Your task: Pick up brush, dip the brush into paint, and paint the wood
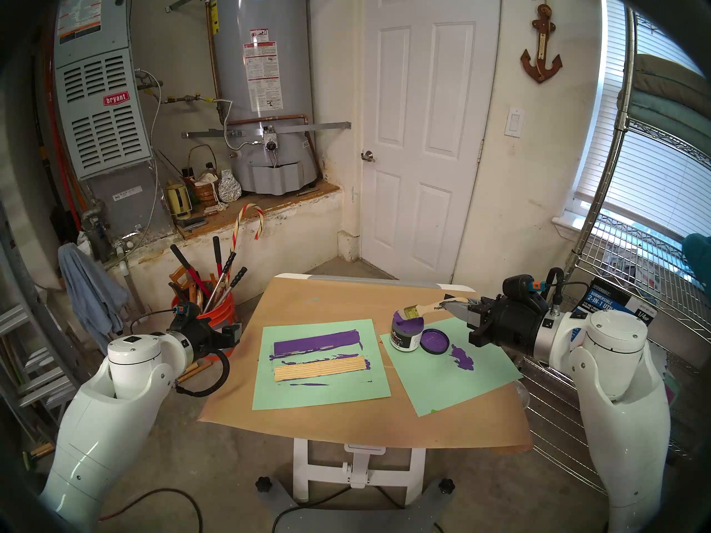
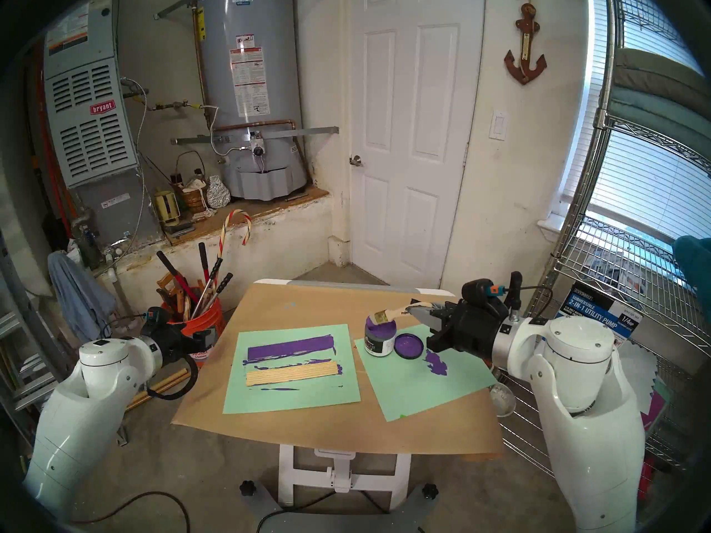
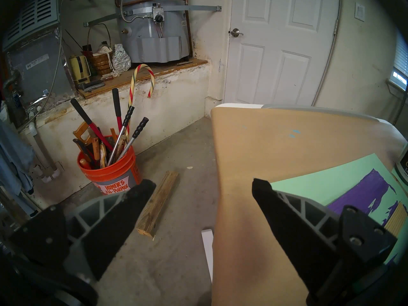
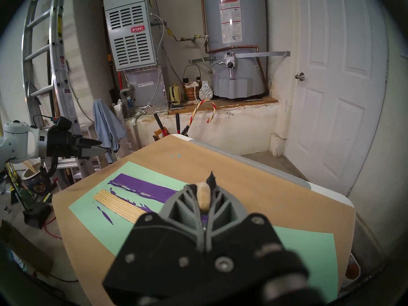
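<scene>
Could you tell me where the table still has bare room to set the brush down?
Bare brown paper lies behind the left green sheet, and along the near edge. It is crowded around the paint jar and lid; the wood strip fills the left sheet's middle.

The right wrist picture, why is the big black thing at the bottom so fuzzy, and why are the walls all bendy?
In the right wrist view the right gripper, shut on the brush, sits too near the lens, so its black body blurs. The ladder and door curve from fisheye distortion; a dark rim rings every view.

Bare table (image 1: 331, 301) behind the wood (image 1: 320, 369); lid (image 1: 434, 340) beside jar (image 1: 404, 334)
</scene>
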{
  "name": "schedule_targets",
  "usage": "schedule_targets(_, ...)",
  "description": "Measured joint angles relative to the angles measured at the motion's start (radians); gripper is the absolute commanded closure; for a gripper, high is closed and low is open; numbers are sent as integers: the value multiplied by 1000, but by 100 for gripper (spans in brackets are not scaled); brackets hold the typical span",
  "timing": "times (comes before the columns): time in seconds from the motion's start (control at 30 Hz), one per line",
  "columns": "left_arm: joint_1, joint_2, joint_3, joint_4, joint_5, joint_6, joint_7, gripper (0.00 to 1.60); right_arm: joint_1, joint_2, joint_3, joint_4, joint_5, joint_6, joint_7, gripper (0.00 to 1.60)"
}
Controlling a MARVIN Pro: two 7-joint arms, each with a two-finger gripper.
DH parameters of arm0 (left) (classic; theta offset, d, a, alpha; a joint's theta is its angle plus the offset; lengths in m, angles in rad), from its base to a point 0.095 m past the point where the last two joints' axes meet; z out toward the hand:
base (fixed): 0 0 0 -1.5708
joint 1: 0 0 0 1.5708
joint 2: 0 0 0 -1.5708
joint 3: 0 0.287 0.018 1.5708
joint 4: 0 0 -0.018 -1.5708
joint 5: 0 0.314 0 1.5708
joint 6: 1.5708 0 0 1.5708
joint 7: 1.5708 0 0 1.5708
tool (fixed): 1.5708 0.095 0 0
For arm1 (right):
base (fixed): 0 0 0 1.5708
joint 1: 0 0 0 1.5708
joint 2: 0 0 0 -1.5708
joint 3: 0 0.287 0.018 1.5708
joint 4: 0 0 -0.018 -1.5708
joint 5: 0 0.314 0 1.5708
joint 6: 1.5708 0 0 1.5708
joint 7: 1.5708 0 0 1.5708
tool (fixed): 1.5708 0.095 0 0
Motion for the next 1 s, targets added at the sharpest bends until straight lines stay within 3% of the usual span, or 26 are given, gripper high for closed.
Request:
schedule_targets(0.57,0,0,0,0,0,0,0,0,-81,-34,59,-53,21,0,13,160)
schedule_targets(1.0,0,0,0,0,0,0,0,0,-98,-68,99,-70,49,0,14,160)
